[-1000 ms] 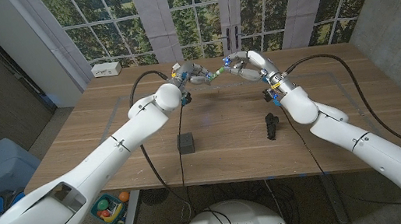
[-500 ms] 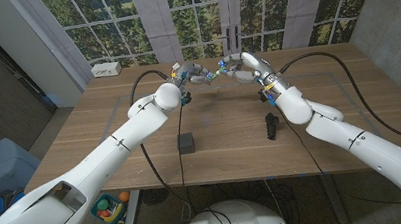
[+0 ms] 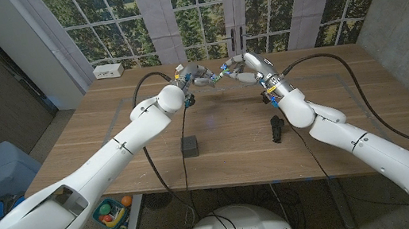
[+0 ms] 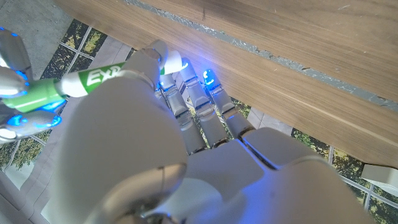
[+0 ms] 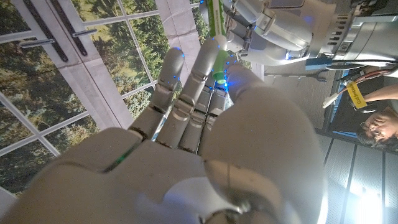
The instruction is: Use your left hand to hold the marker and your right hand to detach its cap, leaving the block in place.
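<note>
Wooden table (image 3: 224, 140) by windows, marker (image 3: 215, 78) held up over the far edge, long axis left-right between hands: left hand (image 3: 197, 75) clamped on barrel, right hand (image 3: 242, 68) pinching cap (image 4: 34, 96) end, block (image 3: 189, 145) near, untouched

The marker (image 4: 93, 79), white-barrelled with white lettering on a green label, is being gripped by the left hand (image 4: 186, 149), whose fingers (image 4: 198, 102) are being lit by blue lights. The marker's green cap (image 4: 34, 96) is being pinched by the fingertips (image 4: 13, 79) of the right hand (image 4: 15, 93), which are also glowing blue. The wooden table (image 4: 280, 43) is being seen beyond the hands, with its edge running across the view.
</note>
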Motion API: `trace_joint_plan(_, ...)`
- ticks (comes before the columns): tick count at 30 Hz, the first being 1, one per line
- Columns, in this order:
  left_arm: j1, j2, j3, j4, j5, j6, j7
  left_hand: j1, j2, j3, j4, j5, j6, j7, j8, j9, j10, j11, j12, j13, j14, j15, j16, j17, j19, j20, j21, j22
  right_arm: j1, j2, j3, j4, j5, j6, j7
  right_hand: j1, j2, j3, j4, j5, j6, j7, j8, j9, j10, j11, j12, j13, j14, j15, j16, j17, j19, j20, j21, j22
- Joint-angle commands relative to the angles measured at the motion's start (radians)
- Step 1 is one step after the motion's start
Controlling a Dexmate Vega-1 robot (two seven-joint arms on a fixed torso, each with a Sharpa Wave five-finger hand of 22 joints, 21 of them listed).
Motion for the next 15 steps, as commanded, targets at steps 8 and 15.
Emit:
trace_joint_plan(8,0.006,0.001,0.0,-0.017,0.002,-0.001,0.003,0.002,0.012,0.0,0.008,0.008,0.04,0.044,0.004,0.124,0.246,-0.058,0.004,0.33,0.015,-0.122,-0.004,0.007,-0.007,-0.059,0.008,0.001,0.025,-0.001,-0.011,0.05,0.025,0.069,0.007,0.048,-0.031,0.06,-0.002,0.149,0.102,0.046,0.055,0.034,0.14,0.023,0.041,0.072,0.083,-0.002,0.004,0.042,0.092,-0.156,0.012,-0.002)
trace_joint_plan(15,0.009,-0.002,0.0,-0.017,0.005,-0.003,0.01,0.002,0.012,-0.002,0.008,0.01,0.042,0.046,0.002,0.12,0.247,-0.058,0.001,0.33,0.016,-0.122,-0.006,0.007,-0.007,-0.06,0.01,0.001,0.029,0.014,-0.006,0.096,0.042,0.14,-0.019,0.0,-0.111,0.172,0.003,0.383,0.115,0.059,0.097,0.121,0.171,0.043,0.097,0.168,0.161,-0.004,-0.003,0.098,0.128,-0.153,0.032,0.054)
